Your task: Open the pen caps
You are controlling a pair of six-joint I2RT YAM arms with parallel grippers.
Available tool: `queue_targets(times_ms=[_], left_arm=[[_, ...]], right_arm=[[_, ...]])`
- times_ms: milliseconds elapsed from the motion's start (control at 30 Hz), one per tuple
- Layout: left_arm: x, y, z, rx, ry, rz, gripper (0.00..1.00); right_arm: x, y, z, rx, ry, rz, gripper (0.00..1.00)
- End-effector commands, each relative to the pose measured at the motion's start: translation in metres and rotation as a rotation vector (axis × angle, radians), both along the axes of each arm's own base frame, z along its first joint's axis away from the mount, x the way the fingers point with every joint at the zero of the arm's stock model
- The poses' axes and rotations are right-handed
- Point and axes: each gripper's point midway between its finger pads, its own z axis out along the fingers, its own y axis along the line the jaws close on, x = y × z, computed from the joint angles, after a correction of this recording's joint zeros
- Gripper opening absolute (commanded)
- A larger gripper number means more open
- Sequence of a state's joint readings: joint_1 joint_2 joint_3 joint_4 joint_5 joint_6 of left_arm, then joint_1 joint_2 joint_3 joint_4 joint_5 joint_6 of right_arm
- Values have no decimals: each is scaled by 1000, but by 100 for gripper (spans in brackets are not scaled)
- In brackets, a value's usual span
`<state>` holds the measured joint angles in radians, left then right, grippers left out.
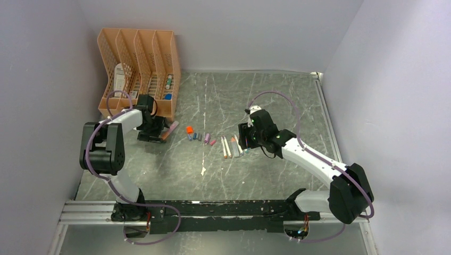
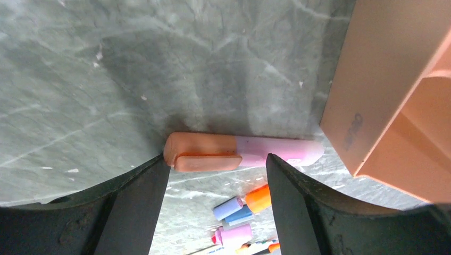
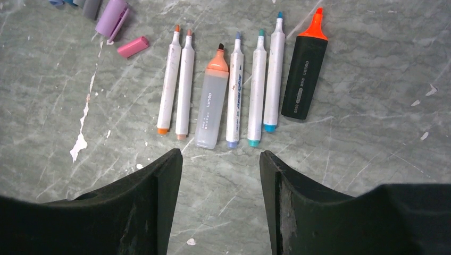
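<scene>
Hazard: open left gripper [image 2: 215, 159] sits lengthwise to the pink highlighter [image 2: 279, 151], orange cap [image 2: 202, 154] on, so closing may shove it into the file organizer [image 2: 383, 95]; right gripper [image 3: 220, 159] open too.

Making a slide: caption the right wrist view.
Right gripper open, facing seven uncapped pens in a row; a purple cap and a pink cap lie beyond.

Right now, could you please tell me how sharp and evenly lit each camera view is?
Top external: soft, even light, but the pen caps are tiny specks. Left wrist: pink highlighter slightly soft, a faint shadow on the table beyond it. Right wrist: sharp, print visible on the black marker; fingers dark.
</scene>
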<state>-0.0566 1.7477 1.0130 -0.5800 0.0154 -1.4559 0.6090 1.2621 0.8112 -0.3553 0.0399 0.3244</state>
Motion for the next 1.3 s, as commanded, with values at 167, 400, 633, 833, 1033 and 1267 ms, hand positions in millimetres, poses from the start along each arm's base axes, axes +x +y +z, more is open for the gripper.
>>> queue_targets(times_ms=[167,400,633,833,1033,1267], left_arm=[[-72,-5,-49,27,259,3,80],[-71,-11,-51,8,252,23,80],[-58,8,-51,71,246,112,79],[-53,32,-49,129,247,172,78],[-51,59,-41,168,227,227,78],[-46,79,-36,160,203,259,78]], right_arm=[[-2,3,4,24,-21,16,55],[0,7,5,35,-22,28,55],[-1,5,11,34,-32,29,55],[-3,5,12,42,-31,32,55],[-5,5,11,41,-29,37,55],[-4,8,11,50,-27,47,55]])
